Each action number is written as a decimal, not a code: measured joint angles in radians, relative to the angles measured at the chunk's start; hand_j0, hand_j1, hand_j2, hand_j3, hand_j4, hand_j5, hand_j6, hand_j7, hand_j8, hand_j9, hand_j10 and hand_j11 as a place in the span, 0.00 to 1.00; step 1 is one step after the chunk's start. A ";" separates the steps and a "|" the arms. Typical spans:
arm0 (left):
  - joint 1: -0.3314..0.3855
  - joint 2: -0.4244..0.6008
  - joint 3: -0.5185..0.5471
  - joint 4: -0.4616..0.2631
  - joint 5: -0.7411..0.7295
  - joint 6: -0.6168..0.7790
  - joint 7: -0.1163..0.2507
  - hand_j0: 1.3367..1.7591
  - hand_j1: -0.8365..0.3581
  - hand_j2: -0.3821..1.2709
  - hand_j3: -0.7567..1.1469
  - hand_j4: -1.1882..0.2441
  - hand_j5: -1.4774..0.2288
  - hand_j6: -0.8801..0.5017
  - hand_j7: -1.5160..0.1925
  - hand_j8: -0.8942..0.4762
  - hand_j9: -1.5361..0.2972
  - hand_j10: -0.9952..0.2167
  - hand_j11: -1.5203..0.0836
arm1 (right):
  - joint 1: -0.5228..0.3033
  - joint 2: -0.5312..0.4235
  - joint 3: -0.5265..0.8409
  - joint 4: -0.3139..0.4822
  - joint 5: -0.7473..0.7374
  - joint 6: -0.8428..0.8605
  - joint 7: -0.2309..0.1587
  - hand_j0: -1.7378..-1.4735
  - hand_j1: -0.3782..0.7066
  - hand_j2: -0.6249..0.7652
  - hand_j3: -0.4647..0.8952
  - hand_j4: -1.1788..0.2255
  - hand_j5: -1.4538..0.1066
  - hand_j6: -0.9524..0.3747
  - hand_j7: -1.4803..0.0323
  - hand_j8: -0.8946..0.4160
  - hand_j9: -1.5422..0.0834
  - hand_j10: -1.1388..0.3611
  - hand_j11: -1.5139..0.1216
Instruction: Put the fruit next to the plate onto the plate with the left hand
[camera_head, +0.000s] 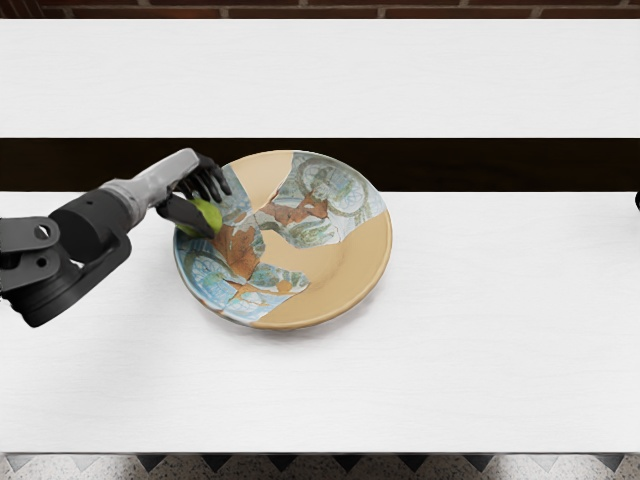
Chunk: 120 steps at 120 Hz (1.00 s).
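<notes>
Fruit (209, 213) first: I saw a small round yellow-green one sitting inside the left hand (198, 195), over the left side of the plate (350, 250), just inside its rim. Black fingers (212, 178) were curled over the top of the fruit and the thumb was tucked against its lower left side, so I logged the hand as clenched around it. Only part of the fruit's right half showed between the digits. I couldn't tell whether it was resting on the plate surface or held just above it. The left arm came in from the picture's left edge, with a bulky dark elbow joint low on the left and a grey forearm (150, 185) slanting up and right toward the plate. The plate was round and tan, with patchy blue, white and rust-orange decoration across its left and upper parts, and it lay flat on the white table (480, 340), left of centre. The right arm (637, 200) showed only as a dark sliver at the right edge, well apart from the plate, and I couldn't tell its state. Behind the table, across a dark gap, ran a second white surface (320, 80), with a strip of brick wall (320, 8) at the very top. Patterned floor (300, 467) showed along the bottom edge.
</notes>
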 joint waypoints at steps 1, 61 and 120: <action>0.000 -0.001 0.000 0.000 0.000 0.000 0.000 0.76 0.44 0.51 0.40 0.37 0.36 0.16 0.38 0.25 0.37 0.34 0.41 | 0.000 0.000 0.000 0.000 0.000 0.000 0.000 0.30 0.04 0.45 0.34 0.83 0.92 0.71 0.97 0.67 0.94 0.75 0.91; 0.000 -0.044 0.000 -0.002 -0.005 0.001 -0.004 0.76 0.47 0.45 0.40 0.42 0.41 0.21 0.43 0.27 0.42 0.37 0.47 | 0.000 0.000 0.000 0.000 0.000 0.000 0.000 0.30 0.04 0.45 0.34 0.83 0.92 0.71 0.97 0.67 0.94 0.75 0.91; -0.066 0.058 -0.054 -0.002 -0.089 -0.202 -0.016 0.76 0.78 0.27 0.40 0.68 0.70 0.48 0.72 0.50 0.68 0.64 0.77 | 0.000 0.000 0.000 0.000 0.000 0.000 0.000 0.30 0.04 0.45 0.34 0.83 0.92 0.71 0.97 0.67 0.94 0.75 0.91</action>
